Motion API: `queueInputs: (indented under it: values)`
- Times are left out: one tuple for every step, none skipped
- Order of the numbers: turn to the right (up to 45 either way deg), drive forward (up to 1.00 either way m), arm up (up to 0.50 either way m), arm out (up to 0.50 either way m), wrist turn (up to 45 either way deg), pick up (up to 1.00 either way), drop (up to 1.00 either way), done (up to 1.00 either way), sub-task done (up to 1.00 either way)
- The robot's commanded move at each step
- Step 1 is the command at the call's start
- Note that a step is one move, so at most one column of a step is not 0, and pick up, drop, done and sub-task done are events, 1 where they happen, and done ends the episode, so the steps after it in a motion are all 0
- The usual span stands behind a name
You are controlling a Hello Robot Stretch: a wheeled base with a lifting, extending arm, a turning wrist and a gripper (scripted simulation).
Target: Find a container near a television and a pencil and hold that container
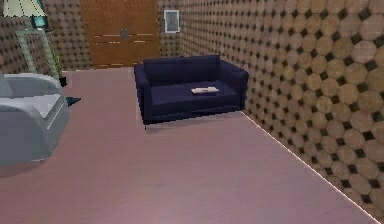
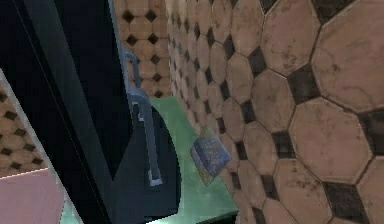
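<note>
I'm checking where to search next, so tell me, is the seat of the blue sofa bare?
No, a small pale flat thing lies on the seat of the dark blue sofa.

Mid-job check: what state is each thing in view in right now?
Double door: shut.
Floor lamp: upright; lit or not, cannot tell.
White flat thing: lying on the sofa seat.
Dark flat panel: upright on the green top.
Small bluish box: resting on the green top, apart from the panel.
</note>
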Motion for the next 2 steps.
queueInputs:
  values:
    - [0.0,0.0,0.0,0.3,0.0,0.0,0.0,0.0,0.0]
    - [0.0,0.0,0.0,0.0,45.0,0.0,0.0,0.0,0.0]
